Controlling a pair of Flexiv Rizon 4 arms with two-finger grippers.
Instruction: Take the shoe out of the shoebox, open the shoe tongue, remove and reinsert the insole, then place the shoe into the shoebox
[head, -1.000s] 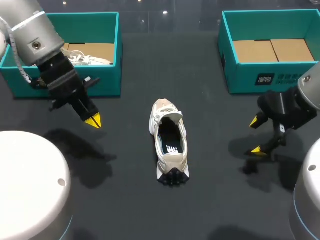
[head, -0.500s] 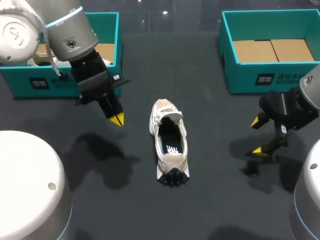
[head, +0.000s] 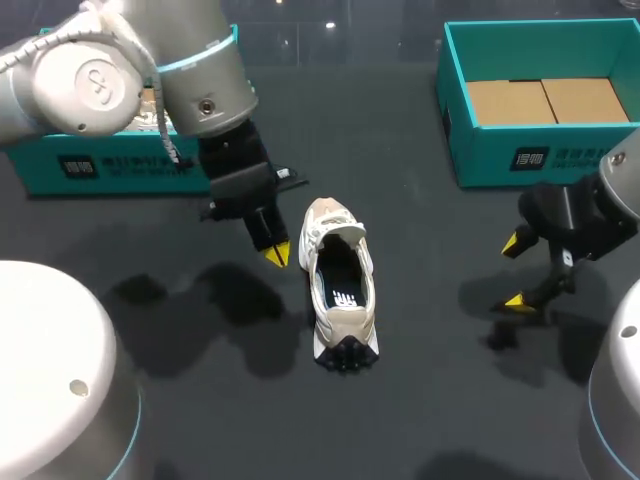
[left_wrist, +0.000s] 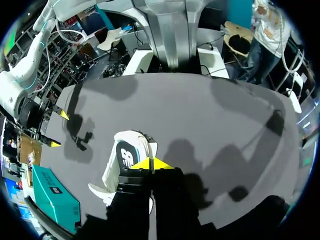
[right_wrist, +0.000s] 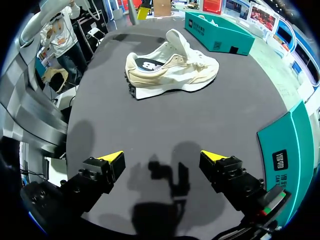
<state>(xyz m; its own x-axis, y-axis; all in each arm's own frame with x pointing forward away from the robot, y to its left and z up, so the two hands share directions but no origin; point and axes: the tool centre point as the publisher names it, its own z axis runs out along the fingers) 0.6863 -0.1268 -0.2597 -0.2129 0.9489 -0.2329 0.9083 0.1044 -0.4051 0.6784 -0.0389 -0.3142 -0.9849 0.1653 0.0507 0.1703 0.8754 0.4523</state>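
A beige and white shoe (head: 338, 290) lies upright mid-table, heel toward the front edge, tongue raised and the dark insole showing. My left gripper (head: 276, 254) is shut with nothing in it, its tips just left of the shoe's laced part. In the left wrist view the gripper (left_wrist: 151, 164) hangs over the edge of the shoe (left_wrist: 112, 172). My right gripper (head: 512, 272) stands open and empty, well to the right of the shoe. The right wrist view shows that gripper (right_wrist: 161, 156) wide open above bare table, the shoe (right_wrist: 172, 67) well ahead of it.
A teal shoebox (head: 100, 168) stands at the back left, partly hidden by my left arm. A second teal shoebox (head: 540, 150) with a cardboard bottom stands at the back right, just behind my right gripper. Its wall (right_wrist: 285, 145) is beside the right fingers.
My left arm has swung right from in front of the left shoebox to the shoe's side, gripper still shut. The right arm and the shoe have not moved.
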